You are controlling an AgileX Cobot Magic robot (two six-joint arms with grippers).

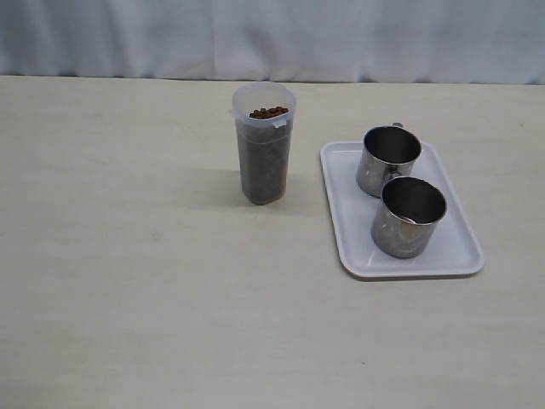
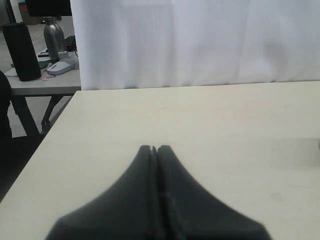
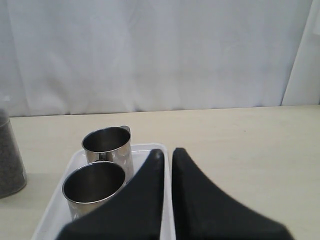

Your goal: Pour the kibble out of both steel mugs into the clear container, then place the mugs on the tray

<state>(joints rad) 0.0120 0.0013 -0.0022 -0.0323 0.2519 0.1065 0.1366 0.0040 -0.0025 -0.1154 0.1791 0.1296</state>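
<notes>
- Fingers (image 2: 145,195) of the left gripper (image 2: 154,148): pressed together along a single seam and pinching nothing. They hang over bare table (image 1: 128,281), with the tray out of this wrist view.
- Fingers (image 3: 195,200) of the right gripper (image 3: 168,151): drawn in with only a thin slit between them, also empty. They hang just short of the tray's near end, pointing over it.
- Tray (image 1: 356,256): flat, white and low-rimmed. It serves as the landmark for all positions below.
- Steel mugs: both stand upright inside the tray's rim, the far mug (image 1: 389,160) at its far end and the near mug (image 1: 410,217) near its middle. The two are close beside each other, and whether they touch cannot be told. Their bare steel interiors suggest they are empty.
- Clear container (image 1: 264,158): upright on the table just beside the tray's far left corner, apart from its rim. It was probably set there so that either arm could tip a mug over it.
- Kibble (image 1: 269,112): fills the container almost to its mouth, with brown pellets visible at the top.
- Judgement: pouring and placing both look complete, and neither gripper appears in the exterior view. The empty, closed fingers fit arms at rest.
</notes>
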